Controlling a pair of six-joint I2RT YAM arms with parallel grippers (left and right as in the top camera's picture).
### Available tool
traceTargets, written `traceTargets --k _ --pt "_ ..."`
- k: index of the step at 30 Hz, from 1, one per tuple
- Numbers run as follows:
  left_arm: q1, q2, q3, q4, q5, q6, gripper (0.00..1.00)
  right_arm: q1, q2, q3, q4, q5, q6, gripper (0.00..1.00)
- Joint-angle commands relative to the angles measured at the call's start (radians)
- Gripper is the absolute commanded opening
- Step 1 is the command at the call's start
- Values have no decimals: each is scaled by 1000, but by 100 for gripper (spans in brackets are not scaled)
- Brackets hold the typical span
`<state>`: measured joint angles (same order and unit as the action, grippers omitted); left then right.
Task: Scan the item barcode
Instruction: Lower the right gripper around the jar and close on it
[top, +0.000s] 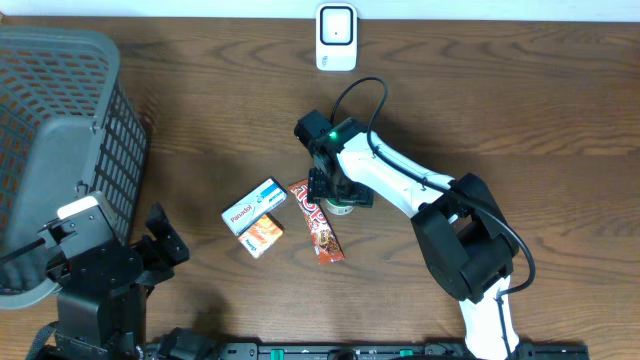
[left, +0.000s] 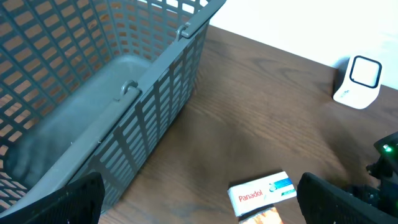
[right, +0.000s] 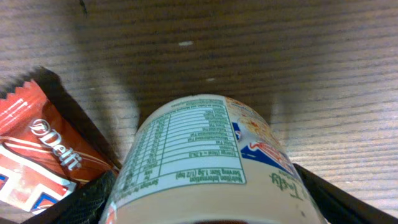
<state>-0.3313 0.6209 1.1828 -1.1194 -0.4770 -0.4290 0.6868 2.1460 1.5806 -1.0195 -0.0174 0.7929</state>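
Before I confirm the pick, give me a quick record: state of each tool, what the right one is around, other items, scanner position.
left tool: open, empty, beside the basket
right tool: jaws on either side of the labelled cup; contact unclear
cup position: on the table, beside the Delfi bar
other items: Panadol box, small orange box
scanner: far table edge, apart from the items

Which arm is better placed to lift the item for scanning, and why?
Right. The right gripper straddles the labelled tub beside the chocolate bar; the left gripper hangs open by the basket, away from the items.
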Motion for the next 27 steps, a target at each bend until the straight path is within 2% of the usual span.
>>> traceTargets --k 1,8,13,17,18,23,27 --pt "-1 -1 13 -2 -6 6 98 -8 16 -39 8 16 25 81" --pt "-1 -1 13 -2 -6 6 98 -12 16 -39 21 11 13 80" --pt "-1 -1 13 -2 -6 6 98 -25 16 -39 13 -3 13 71" --pt "-1 -1 13 -2 -6 6 98 -27 16 -39 12 -22 14 70" --pt "-1 -1 13 -2 -6 6 98 -27 16 -39 11 -22 14 71" --pt "-1 -1 13 -2 -6 6 98 -27 16 -39 -17 -38 34 99" --pt "-1 -1 13 -2 -6 6 98 -29 16 -39 -15 -63 61 99"
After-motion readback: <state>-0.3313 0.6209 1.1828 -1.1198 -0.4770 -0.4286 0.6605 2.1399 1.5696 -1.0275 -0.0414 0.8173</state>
